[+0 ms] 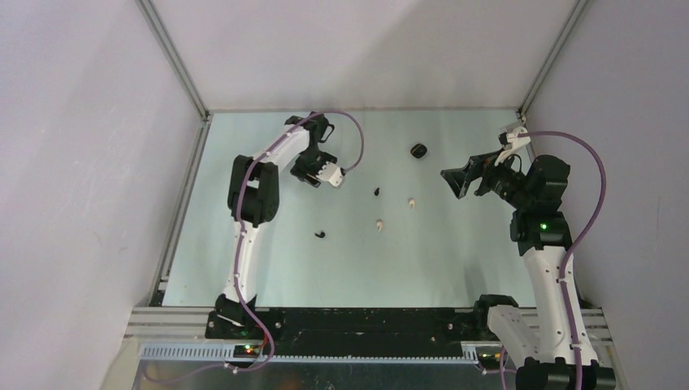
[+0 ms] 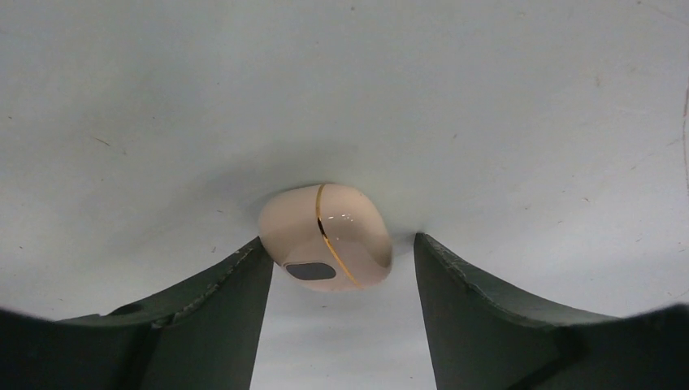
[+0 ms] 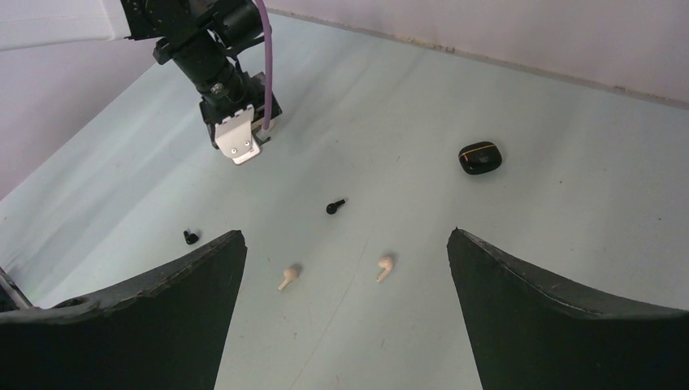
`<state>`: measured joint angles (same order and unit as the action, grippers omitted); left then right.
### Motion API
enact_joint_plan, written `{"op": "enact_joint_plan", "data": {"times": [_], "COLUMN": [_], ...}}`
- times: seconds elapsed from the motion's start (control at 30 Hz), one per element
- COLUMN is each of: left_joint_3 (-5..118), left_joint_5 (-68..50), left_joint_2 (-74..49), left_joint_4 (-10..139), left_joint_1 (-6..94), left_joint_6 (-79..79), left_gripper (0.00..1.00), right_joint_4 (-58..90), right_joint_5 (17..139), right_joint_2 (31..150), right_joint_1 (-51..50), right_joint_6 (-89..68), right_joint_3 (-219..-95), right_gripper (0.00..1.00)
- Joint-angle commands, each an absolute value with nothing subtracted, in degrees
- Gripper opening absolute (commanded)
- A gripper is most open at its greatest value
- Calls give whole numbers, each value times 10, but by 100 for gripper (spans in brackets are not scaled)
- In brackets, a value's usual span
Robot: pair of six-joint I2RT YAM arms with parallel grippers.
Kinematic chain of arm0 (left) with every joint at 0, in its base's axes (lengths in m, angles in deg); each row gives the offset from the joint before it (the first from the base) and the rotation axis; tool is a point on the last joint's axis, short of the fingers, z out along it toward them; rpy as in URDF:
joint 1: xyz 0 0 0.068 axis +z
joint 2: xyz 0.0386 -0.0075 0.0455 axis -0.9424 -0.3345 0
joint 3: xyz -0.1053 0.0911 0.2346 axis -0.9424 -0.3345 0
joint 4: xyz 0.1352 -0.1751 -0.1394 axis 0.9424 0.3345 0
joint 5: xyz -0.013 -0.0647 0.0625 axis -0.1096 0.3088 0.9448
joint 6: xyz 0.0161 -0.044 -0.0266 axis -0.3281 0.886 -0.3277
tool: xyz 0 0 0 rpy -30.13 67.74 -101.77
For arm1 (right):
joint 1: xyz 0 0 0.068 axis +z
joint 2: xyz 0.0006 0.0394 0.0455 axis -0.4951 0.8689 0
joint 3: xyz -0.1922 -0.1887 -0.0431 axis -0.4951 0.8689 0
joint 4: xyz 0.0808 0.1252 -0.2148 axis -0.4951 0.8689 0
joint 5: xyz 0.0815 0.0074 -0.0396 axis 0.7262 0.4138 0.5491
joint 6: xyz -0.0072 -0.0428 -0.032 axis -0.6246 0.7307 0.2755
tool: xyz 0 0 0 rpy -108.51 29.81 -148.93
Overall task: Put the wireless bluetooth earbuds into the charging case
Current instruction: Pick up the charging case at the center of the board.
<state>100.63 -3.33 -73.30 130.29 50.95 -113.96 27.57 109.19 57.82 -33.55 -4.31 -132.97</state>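
The left tool (image 2: 337, 244) straddles the cream charging case (image 2: 325, 231) left of centre, toward the far edge of the desk (image 1: 455, 268). Its jaws are partly open, one finger clear of the case. The cream earbuds (image 1: 379, 223) and black earbuds (image 1: 376, 192) lie mid-desk, apart from both tools. The right tool (image 3: 345, 236) hangs wide open near the right edge.

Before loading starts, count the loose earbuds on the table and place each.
4. A black earbud lies centrally; a cream earbud just right of it; a second cream earbud just nearside of the first black one; a second black earbud further left. None seems hidden.
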Motion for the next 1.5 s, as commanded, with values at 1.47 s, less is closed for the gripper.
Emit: {"op": "enact_joint_plan", "data": {"times": [1.47], "left_joint_3": [1010], "left_joint_5": [23], "left_joint_2": [-706], "left_joint_4": [1447], "left_joint_1": [517], "left_joint_6": [-1054], "left_gripper": [84], "right_joint_4": [257], "right_joint_5": [1103], "right_joint_2": [564], "right_joint_1": [-333], "right_joint_6": [-52], "right_joint_3": [-1331], "right_gripper": [100]}}
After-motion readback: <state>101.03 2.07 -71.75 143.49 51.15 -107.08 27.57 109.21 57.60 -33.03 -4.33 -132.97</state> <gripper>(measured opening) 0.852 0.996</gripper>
